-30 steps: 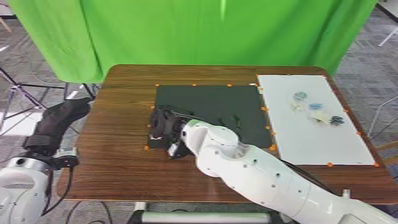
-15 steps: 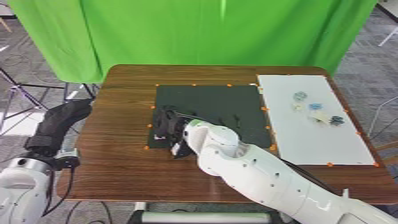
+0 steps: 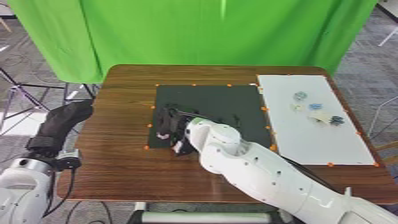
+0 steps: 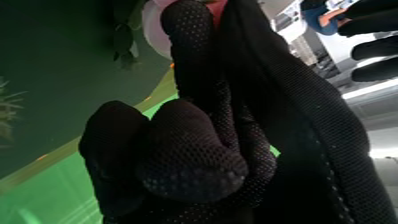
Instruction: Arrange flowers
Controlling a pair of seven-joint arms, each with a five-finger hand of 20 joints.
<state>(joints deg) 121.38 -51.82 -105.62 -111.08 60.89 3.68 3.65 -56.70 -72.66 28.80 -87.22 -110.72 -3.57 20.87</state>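
Pink flower [image 4: 155, 31] at fingertips of right robot hand [image 3: 171, 122], pinched in its grip

this looks like a robotics lab. two white robot arms [image 3: 266, 175] reach in over a brown wooden surface [image 3: 115, 170], with cables [image 3: 58, 202] along them. a black mat [image 3: 222, 95] and a white sheet [image 3: 338, 145] lie there, edged with small orange markers [image 3: 147, 147]. a bright green curtain [image 3: 213, 35] hangs behind as a backdrop, tripod legs [image 3: 22, 92] stand at the left, and grey carpet [image 3: 355, 55] covers the floor. the right wrist view catches bright strip lights [image 4: 373, 89].
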